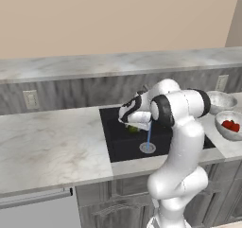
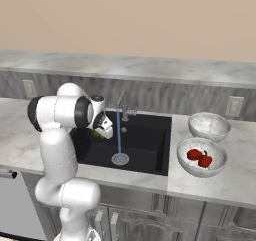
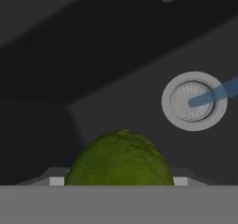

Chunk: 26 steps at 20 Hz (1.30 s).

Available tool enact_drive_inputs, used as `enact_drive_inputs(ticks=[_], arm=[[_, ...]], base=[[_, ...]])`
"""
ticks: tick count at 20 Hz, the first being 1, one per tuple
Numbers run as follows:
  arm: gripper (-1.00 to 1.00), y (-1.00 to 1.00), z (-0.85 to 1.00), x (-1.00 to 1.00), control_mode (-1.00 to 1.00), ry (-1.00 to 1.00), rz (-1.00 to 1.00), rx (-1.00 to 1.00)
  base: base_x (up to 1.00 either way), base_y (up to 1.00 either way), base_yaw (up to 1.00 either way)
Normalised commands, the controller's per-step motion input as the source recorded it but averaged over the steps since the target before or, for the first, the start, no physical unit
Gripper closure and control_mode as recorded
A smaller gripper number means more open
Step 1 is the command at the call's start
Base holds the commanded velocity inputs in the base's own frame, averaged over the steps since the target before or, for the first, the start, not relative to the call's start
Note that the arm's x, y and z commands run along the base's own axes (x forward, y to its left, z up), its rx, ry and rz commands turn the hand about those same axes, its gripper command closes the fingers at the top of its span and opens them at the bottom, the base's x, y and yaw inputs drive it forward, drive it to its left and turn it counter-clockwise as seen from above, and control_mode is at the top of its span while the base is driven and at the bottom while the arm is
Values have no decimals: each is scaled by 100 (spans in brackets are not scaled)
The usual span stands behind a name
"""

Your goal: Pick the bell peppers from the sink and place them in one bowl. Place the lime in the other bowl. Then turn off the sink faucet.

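A green lime (image 3: 120,160) sits between my gripper's (image 3: 119,180) two fingertips, and the gripper is shut on it. Seen from the base, the gripper (image 1: 132,124) (image 2: 101,130) hangs with the lime (image 2: 95,133) over the left part of the black sink (image 2: 147,147). Two red bell peppers (image 2: 200,158) (image 1: 231,125) lie in the nearer grey bowl (image 2: 218,166). The other bowl (image 2: 209,125) (image 1: 220,100) behind it holds nothing. Blue water (image 2: 119,135) runs from the sink faucet (image 2: 123,106) onto the silver drain (image 3: 194,101).
Pale marble counter (image 1: 47,142) stretches left of the sink, with a raised ledge (image 1: 94,64) behind it. Wall outlets (image 1: 31,99) (image 2: 233,105) sit on the grey backsplash. A dishwasher front (image 1: 38,213) is below the counter at the left.
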Motion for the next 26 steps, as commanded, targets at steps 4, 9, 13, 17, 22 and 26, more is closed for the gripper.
enact_drive_inputs(ticks=[4,9,13,17,22,26], arm=[[100,0,71,-94,-100,-1,0,0],[100,-1,100,-79,-100,0,0,0],[100,0,100,-69,-100,0,0,0],[100,0,93,-68,-100,0,0,0],[100,-14,86,-49,-100,4,-1,-4],[100,-24,90,-24,-100,7,-3,-6]], base=[[0,0,0],[0,0,0],[0,0,0],[0,0,0],[0,0,0],[0,0,0]])
